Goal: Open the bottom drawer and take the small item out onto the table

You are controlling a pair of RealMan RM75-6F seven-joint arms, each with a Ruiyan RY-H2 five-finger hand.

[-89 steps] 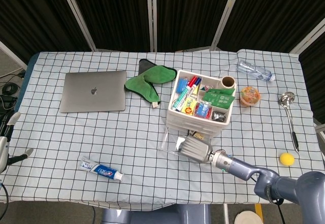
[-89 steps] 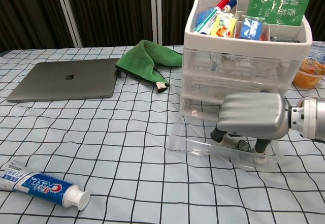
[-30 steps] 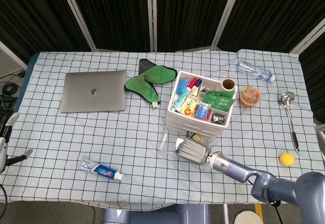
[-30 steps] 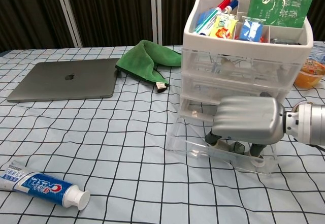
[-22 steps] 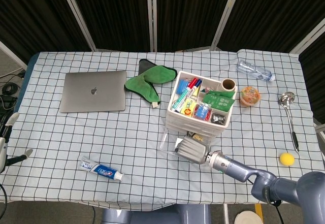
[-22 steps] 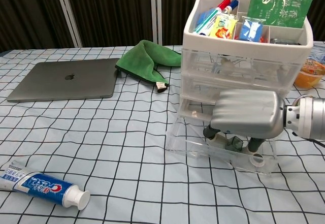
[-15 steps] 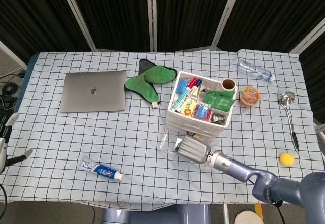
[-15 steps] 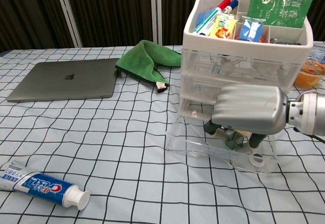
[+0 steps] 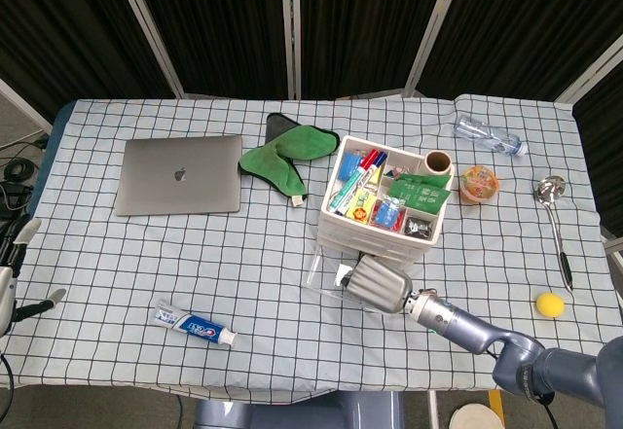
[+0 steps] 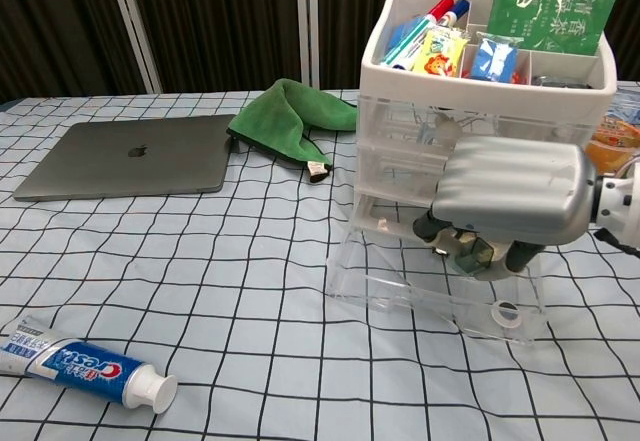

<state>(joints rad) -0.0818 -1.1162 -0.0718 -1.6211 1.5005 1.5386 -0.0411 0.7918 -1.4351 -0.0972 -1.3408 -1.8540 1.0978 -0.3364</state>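
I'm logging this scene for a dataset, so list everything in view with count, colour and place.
laptop: 1, grey, closed, far left of table
cloth: 1, green, right of laptop
toothpaste tube: 1, blue and white, near left
drawer unit: 1, white and clear, centre, top tray full of small supplies
bottom drawer: 1, clear, pulled open
small item: 1, dark, held above the open drawer
water bottle: 1, clear, far right
cup: 1, orange, right of unit
spoon: 1, silver, right edge
ball: 1, yellow, near right
left robot hand: at left edge, holding nothing
right robot hand: grips the small item
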